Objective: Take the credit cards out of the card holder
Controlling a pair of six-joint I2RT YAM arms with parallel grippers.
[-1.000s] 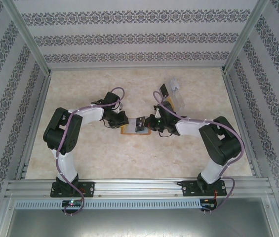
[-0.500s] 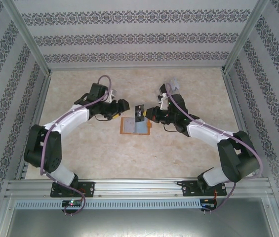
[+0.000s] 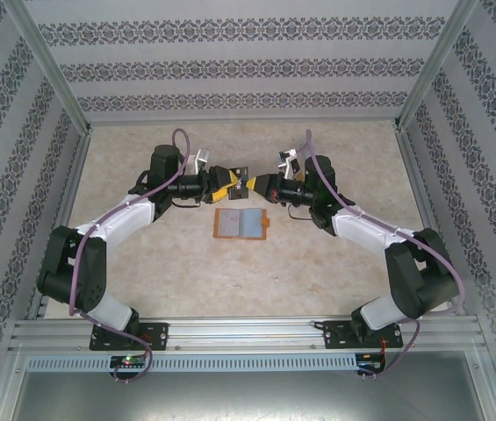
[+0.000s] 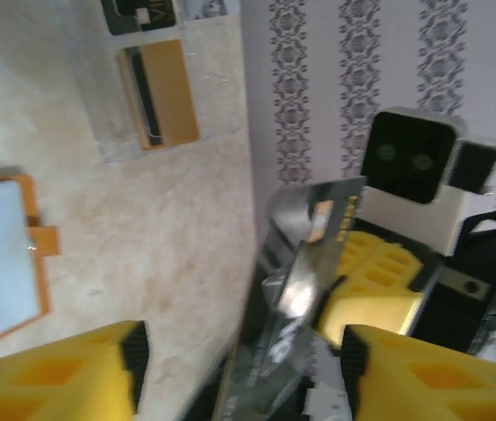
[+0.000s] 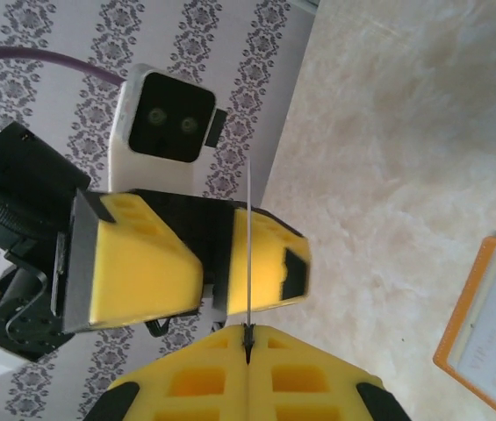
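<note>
The orange card holder lies open and flat on the table, its pale pockets facing up; it is also at the edge of both wrist views. Above and behind it the two grippers meet tip to tip. My right gripper is shut on one of the credit cards, seen as a thin edge-on line and as a shiny dark card. My left gripper is open, its yellow fingers standing either side of that card's free end.
A clear plastic tray on the table behind the right gripper holds an orange card and a dark one. Patterned walls and metal rails enclose the table on three sides. Bare marble-look tabletop stretches in front of the holder.
The right gripper has lifted the card from over the holder up and toward the back. The left gripper has let go of the holder, opened and swung in around the card.
</note>
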